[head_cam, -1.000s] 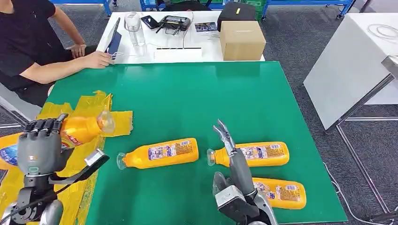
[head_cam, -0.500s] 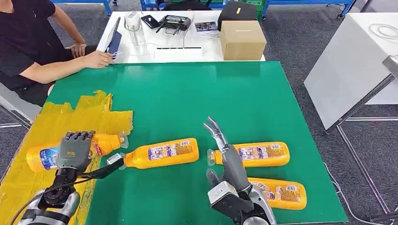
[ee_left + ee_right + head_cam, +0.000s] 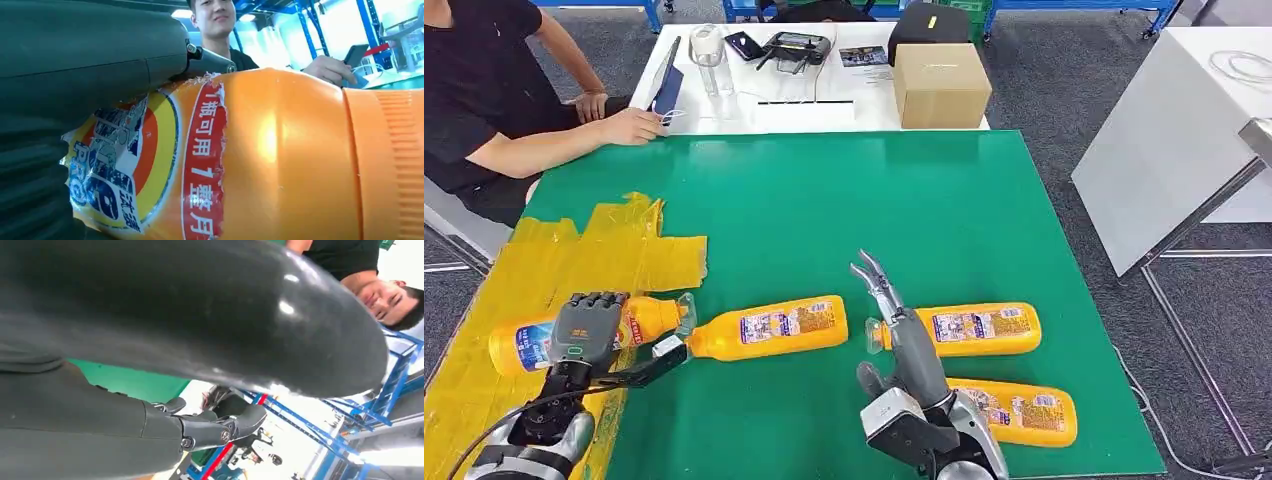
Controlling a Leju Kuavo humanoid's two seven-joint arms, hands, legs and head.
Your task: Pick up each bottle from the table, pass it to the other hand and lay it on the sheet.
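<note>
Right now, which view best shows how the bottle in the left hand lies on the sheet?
Head view: the bottle lies across the yellow sheet under the left hand. Left wrist view shows its label close up.

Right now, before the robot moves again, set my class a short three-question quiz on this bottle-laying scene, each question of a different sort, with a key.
1. True or false: the left hand holds a bottle over the yellow sheet.
2. How many orange bottles lie on the bare green table?
3. The right hand is: A) gripping a bottle, B) open above the table, C) resting on the cardboard box.

Key: 1 true; 2 three; 3 B.
</note>
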